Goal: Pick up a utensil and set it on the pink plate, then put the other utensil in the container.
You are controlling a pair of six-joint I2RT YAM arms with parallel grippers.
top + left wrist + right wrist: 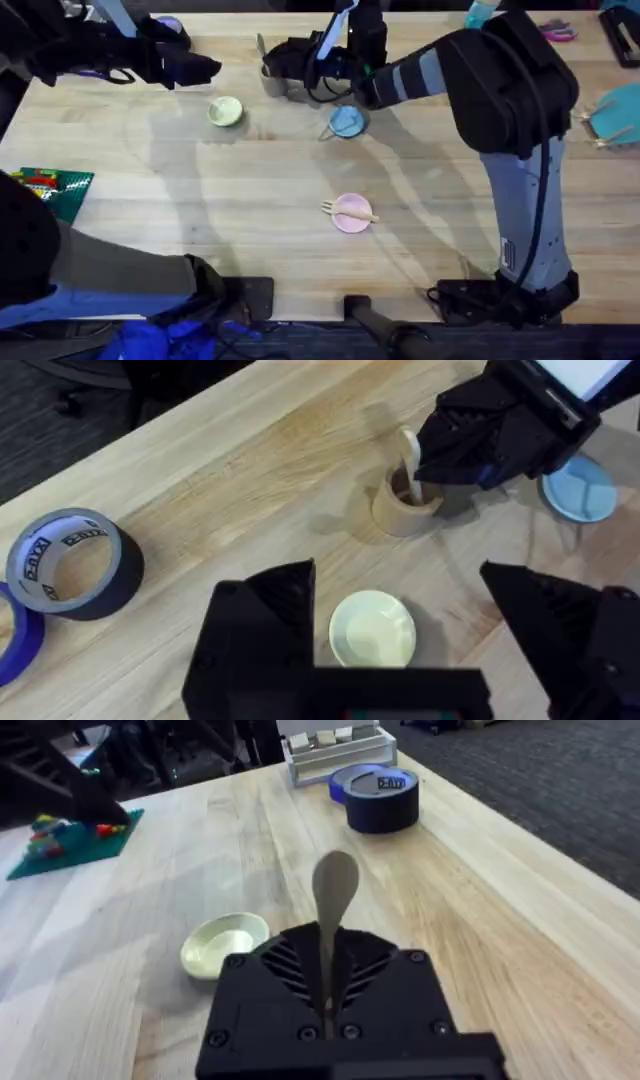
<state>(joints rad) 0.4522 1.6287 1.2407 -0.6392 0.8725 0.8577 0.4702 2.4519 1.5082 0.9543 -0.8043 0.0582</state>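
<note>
The wooden fork (349, 210) lies across the pink plate (352, 222) at mid-table. The tan container (404, 508) (273, 80) stands at the far middle. The wooden spoon (410, 456) (333, 898) rises bowl-end up, its lower end inside the container. My right gripper (452, 452) (328, 992) (290, 62) is shut on the spoon's handle, right beside the container. Left of the container hovers my left gripper (400, 650) (195, 68), open and holding nothing, its fingers (262, 628) spread over the pale-yellow plate.
The pale-yellow plate (372, 628) (225, 111) (222, 942) sits left of the container, the light-blue plate (347, 122) (580, 488) to its right. Blue tape rolls (70, 565) (380, 798) and a grey box (335, 745) stand at the far left. A green brick plate (55, 188) lies at the left edge.
</note>
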